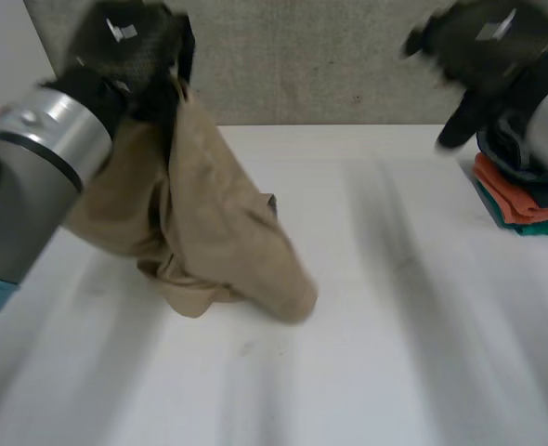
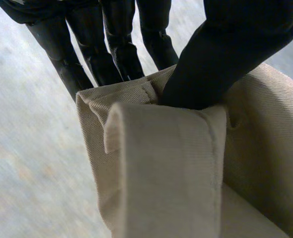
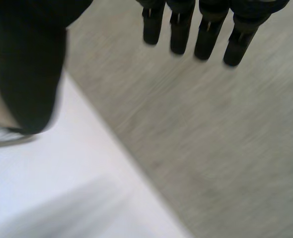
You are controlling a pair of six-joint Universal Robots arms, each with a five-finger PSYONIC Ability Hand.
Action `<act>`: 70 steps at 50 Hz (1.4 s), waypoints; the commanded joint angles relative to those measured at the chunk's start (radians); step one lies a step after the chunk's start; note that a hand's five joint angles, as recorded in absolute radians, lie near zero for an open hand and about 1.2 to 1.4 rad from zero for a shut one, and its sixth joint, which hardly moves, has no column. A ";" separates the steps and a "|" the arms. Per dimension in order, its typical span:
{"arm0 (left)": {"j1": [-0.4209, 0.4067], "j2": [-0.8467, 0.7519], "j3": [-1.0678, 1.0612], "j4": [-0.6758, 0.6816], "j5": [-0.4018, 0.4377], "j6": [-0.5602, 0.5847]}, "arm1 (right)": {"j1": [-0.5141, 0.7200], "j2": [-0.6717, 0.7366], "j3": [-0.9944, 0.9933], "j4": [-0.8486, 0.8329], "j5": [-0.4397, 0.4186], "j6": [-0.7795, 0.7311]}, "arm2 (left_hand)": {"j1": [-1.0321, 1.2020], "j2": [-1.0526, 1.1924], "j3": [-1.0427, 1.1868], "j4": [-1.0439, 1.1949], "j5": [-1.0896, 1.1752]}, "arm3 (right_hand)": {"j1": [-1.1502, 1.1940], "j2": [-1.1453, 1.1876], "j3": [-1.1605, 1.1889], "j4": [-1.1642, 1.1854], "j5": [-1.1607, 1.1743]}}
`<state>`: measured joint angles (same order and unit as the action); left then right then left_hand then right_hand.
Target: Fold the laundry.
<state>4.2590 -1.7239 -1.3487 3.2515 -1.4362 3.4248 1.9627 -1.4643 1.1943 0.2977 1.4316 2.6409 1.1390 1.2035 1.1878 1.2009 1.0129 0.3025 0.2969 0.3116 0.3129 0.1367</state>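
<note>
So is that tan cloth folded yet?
Not folded: the left hand pinches the tan cloth by an edge, lifted, its lower part bunched on the table.

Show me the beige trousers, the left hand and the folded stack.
beige trousers (image 1: pixel 228 232): head view, middle of the hanging cloth.
left hand (image 1: pixel 130 51): head view, back of the hand.
folded stack (image 1: pixel 515 200): head view, its orange layer.

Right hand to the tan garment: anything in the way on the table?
Nothing visible. The right hand is open, by the folded stack at the right of the table; the tan garment hangs pinched in the left hand, lower end on the tabletop. The stretch between is bare.
</note>
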 commanded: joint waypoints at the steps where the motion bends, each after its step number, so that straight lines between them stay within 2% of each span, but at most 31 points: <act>1: -0.005 -0.034 -0.101 -0.018 -0.003 -0.001 | 0.064 0.189 0.074 0.034 0.044 0.163 | 0.257 0.193 0.209 0.195 0.209 | -0.128 -0.122 -0.137 -0.138 -0.137; 6: -0.008 -0.003 -0.161 -0.018 -0.007 0.002 | 0.064 0.311 0.100 0.043 -0.037 0.307 | 0.257 0.193 0.209 0.195 0.209 | -0.128 -0.122 -0.137 -0.138 -0.137; 11: -0.004 0.040 -0.201 -0.013 -0.007 0.010 | 0.087 0.386 0.162 0.035 -0.160 0.536 | 0.257 0.193 0.209 0.195 0.209 | -0.128 -0.122 -0.137 -0.138 -0.137; 14: -0.001 0.041 -0.202 -0.010 -0.007 0.010 | 0.129 0.397 0.186 0.025 -0.197 0.647 | 0.257 0.193 0.209 0.195 0.209 | -0.128 -0.122 -0.137 -0.138 -0.137; 18: 0.007 0.040 -0.202 -0.010 -0.009 0.010 | 0.180 0.400 0.214 -0.014 -0.209 0.726 | 0.257 0.193 0.209 0.195 0.209 | -0.128 -0.122 -0.137 -0.138 -0.137; 23: 0.013 0.041 -0.196 -0.012 -0.009 0.008 | 0.251 0.412 0.237 -0.106 -0.200 0.731 | 0.257 0.193 0.209 0.195 0.209 | -0.128 -0.122 -0.137 -0.138 -0.137; 27: 0.013 0.044 -0.187 -0.012 -0.010 0.004 | 0.315 0.466 0.234 -0.199 -0.157 0.720 | 0.257 0.193 0.209 0.195 0.209 | -0.128 -0.122 -0.137 -0.138 -0.137; 35: 0.007 0.073 -0.167 -0.013 -0.013 -0.009 | 0.378 0.567 0.208 -0.290 0.033 0.689 | 0.257 0.193 0.209 0.195 0.209 | -0.033 -0.027 -0.042 -0.043 -0.042; 36: 0.005 0.078 -0.167 -0.013 -0.012 -0.010 | 0.384 0.573 0.205 -0.302 0.047 0.689 | 0.257 0.193 0.209 0.195 0.209 | 0.031 0.037 0.022 0.021 0.023; 41: 0.002 0.093 -0.168 -0.013 -0.013 -0.024 | 0.404 0.579 0.206 -0.397 0.133 0.698 | 0.257 0.193 0.209 0.195 0.209 | 1.091 1.097 1.082 1.081 1.083; 43: 0.004 0.107 -0.167 -0.016 -0.015 -0.041 | 0.397 0.567 0.211 -0.420 0.171 0.699 | 0.257 0.193 0.209 0.195 0.209 | 1.094 1.099 1.085 1.083 1.085; 44: 0.004 0.113 -0.167 -0.016 -0.015 -0.047 | 0.395 0.541 0.223 -0.429 0.203 0.688 | 0.257 0.193 0.209 0.195 0.209 | 1.094 1.099 1.085 1.083 1.085; 47: 0.010 0.142 -0.168 -0.019 -0.015 -0.064 | 0.371 0.463 0.243 -0.442 0.230 0.679 | 0.257 0.193 0.209 0.195 0.209 | 1.094 1.099 1.085 1.083 1.085; 51: 0.018 0.185 -0.165 -0.021 -0.010 -0.065 | 0.256 0.251 0.252 -0.430 0.208 0.591 | 0.257 0.193 0.209 0.195 0.209 | 1.094 1.099 1.085 1.083 1.085; 52: 0.021 0.194 -0.164 -0.022 -0.010 -0.065 | 0.196 0.169 0.246 -0.420 0.185 0.517 | 0.257 0.193 0.209 0.195 0.209 | 1.094 1.099 1.085 1.083 1.085; 57: 0.048 0.237 -0.148 -0.036 -0.004 -0.065 | 0.082 -0.026 0.188 -0.324 0.073 0.249 | 0.257 0.193 0.209 0.195 0.209 | 1.094 1.099 1.085 1.083 1.085; 60: 0.073 0.253 -0.130 -0.076 -0.001 -0.067 | 0.052 -0.097 0.087 -0.194 0.072 0.128 | 0.257 0.193 0.209 0.195 0.209 | 1.094 1.099 1.085 1.083 1.085; 65: 0.090 0.239 -0.112 -0.167 0.019 -0.075 | 0.038 -0.110 -0.054 -0.011 0.076 0.057 | 0.257 0.193 0.209 0.195 0.209 | 1.094 1.099 1.085 1.083 1.085; 70: 0.104 0.152 -0.109 -0.207 0.098 -0.110 | 0.016 -0.030 -0.071 0.073 0.058 0.030 | 0.257 0.193 0.209 0.195 0.209 | 1.094 1.099 1.085 1.083 1.085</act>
<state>4.3484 -1.4851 -1.4633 3.0936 -1.4073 3.3462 1.9911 -1.5777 1.1705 0.2578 1.4990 2.6975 1.1409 1.2036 1.1898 1.2010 1.0129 1.0982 1.1796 1.1819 1.1971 1.0053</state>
